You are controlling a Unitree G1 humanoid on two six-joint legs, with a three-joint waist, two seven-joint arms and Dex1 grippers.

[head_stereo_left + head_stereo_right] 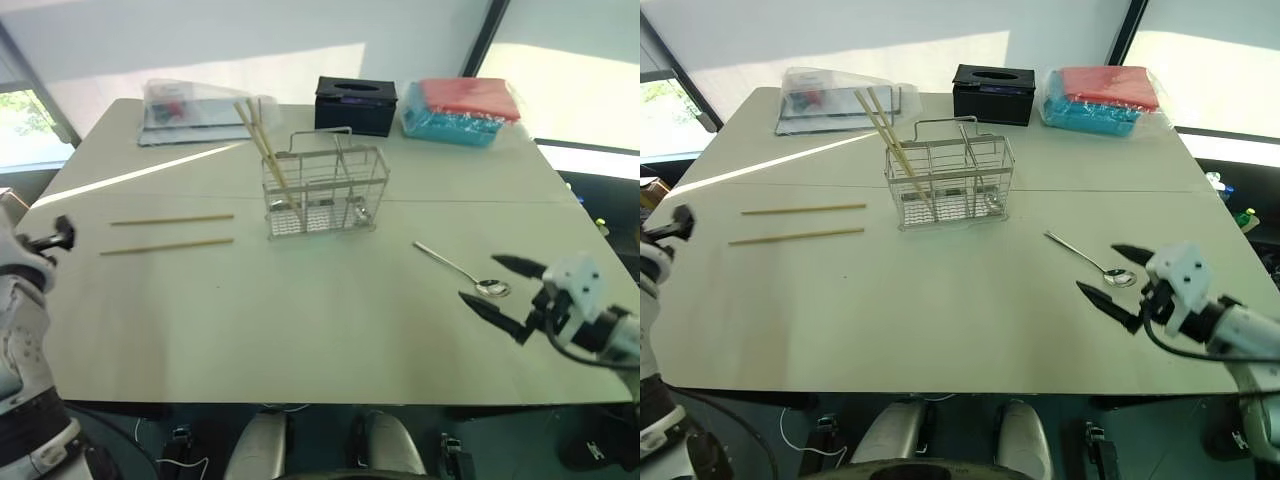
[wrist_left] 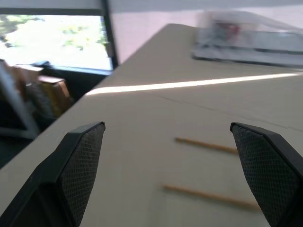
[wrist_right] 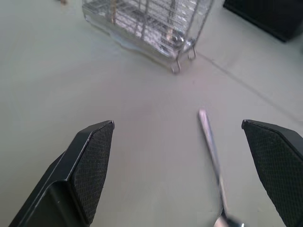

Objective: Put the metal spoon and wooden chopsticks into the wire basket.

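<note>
The wire basket point(image 1: 325, 195) stands upright mid-table, with two wooden chopsticks point(image 1: 262, 142) leaning in its left compartment. Two more wooden chopsticks point(image 1: 172, 219) lie flat and parallel on the table to its left. The metal spoon point(image 1: 460, 268) lies to the basket's right, its bowl toward the near edge. My right gripper point(image 1: 477, 277) hovers open near the spoon's bowl, and the spoon point(image 3: 212, 156) lies between its fingers in the right wrist view. My left gripper point(image 2: 166, 126) is open at the table's left edge, pointing at the loose chopsticks point(image 2: 208, 145) and holding nothing.
A black tissue box point(image 1: 355, 103) sits behind the basket. A red and blue packet point(image 1: 462, 110) lies at the back right, and a clear plastic bag point(image 1: 195, 105) at the back left. The table's near edge point(image 1: 300, 402) runs closer to me than my grippers.
</note>
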